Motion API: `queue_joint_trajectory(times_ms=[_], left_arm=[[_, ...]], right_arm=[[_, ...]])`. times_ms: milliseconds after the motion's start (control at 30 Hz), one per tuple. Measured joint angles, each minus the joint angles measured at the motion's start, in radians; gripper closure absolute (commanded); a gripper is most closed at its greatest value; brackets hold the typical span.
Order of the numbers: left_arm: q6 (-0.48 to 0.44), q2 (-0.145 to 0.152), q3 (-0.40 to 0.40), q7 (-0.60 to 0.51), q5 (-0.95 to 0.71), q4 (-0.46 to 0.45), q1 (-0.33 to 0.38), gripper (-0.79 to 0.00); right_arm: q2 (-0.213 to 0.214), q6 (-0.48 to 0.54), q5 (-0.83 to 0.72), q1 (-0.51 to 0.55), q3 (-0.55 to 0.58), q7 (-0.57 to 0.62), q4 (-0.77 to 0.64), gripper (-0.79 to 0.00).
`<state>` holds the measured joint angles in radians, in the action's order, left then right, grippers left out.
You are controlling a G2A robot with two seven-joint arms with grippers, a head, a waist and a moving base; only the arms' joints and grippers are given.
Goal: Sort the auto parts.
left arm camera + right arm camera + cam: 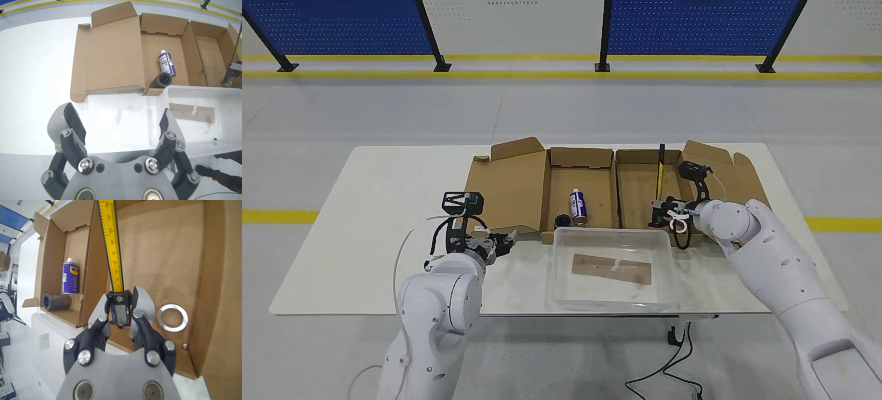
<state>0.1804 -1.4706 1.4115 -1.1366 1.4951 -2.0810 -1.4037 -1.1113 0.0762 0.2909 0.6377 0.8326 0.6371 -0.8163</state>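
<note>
- Across the white table point(362, 230), seen from above, two open boxes stand side by side. The left box point(582, 160) holds a can point(578, 204) and a cylinder point(562, 220), and the right box point(637, 160) holds a caliper point(660, 175). A clear bin point(562, 290) sits just near of them. The left gripper point(507, 240) hangs over bare table left of the bin, and the right gripper point(660, 207) is at the right box's near end.
- Left wrist view: the left gripper point(117, 109) has its jaws wide apart with nothing between them. The can point(166, 62) lies flat, with the cylinder point(162, 79) just near of it.
- Right wrist view: the right gripper point(120, 294) is opening around the caliper point(110, 237) at its display head, and the yellow beam runs toward the far wall. A ring point(173, 328) lies flat on the box floor, just right of the gripper.
</note>
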Motion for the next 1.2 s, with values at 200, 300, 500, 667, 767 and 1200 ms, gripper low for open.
queue_joint_trajectory(times_ms=[200, 300, 500, 667, 767, 1200], left_arm=[[0.0, 0.0, 0.0, 0.0, 0.0, 0.0, 0.0, -0.785], [0.0, 0.0, 0.0, 0.0, 0.0, 0.0, 0.0, -0.785], [0.0, 0.0, 0.0, 0.0, 0.0, 0.0, 0.0, -0.785], [0.0, 0.0, 0.0, 0.0, 0.0, 0.0, 0.0, -0.785], [0.0, 0.0, 0.0, 0.0, 0.0, 0.0, 0.0, -0.785], [0.0, 0.0, 0.0, 0.0, 0.0, 0.0, 0.0, -0.785]], right_arm=[[-0.024, 0.037, -0.005, -0.031, -0.016, -0.003, 0.069, -0.785], [-0.032, 0.055, -0.001, -0.041, -0.02, -0.005, 0.084, -0.785], [-0.036, 0.112, 0.018, -0.046, -0.008, -0.042, 0.075, -0.785], [-0.014, 0.223, 0.019, -0.003, 0.05, -0.131, -0.006, -0.785], [0.016, 0.304, 0.039, 0.038, 0.11, -0.156, -0.07, -0.785], [0.144, 0.187, 0.214, 0.43, 0.453, -0.124, -0.666, -0.785]])
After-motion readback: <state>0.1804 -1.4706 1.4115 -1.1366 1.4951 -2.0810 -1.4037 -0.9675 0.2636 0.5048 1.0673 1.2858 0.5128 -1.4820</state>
